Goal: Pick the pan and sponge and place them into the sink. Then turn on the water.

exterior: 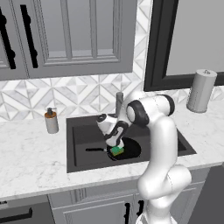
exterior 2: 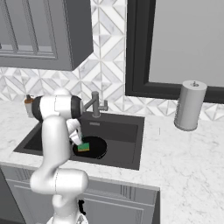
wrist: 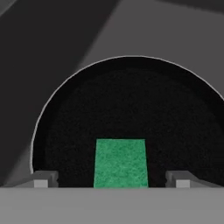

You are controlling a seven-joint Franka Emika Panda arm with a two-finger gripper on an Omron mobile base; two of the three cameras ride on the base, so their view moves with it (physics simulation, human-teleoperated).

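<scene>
1. White marble tabletop (exterior: 30,157) and a pale diamond-tiled backsplash (exterior: 78,94) are framing the scene beneath grey cabinet doors (exterior: 78,35).
2. The white arm's two-finger tool (wrist: 112,180) is hanging low in the basin, its fingers (wrist: 41,179) spread wide apart and gripping nothing.
3. Between and just beyond them, the small green-topped, yellow-bottomed rectangular sponge (wrist: 120,162) is lying free inside the round, shallow black frying pan (wrist: 131,109).
4. That pan is sitting in the large rectangular dark charcoal sink (exterior: 83,135), its thin handle pointing toward the sink's left side.
5. A grey metal faucet (exterior 2: 96,105) is standing at the sink's back edge.
6. Farther out, a small soap dispenser (exterior: 51,120) is standing left of the sink and a grey cylindrical canister (exterior: 201,91) well to the right.
</scene>
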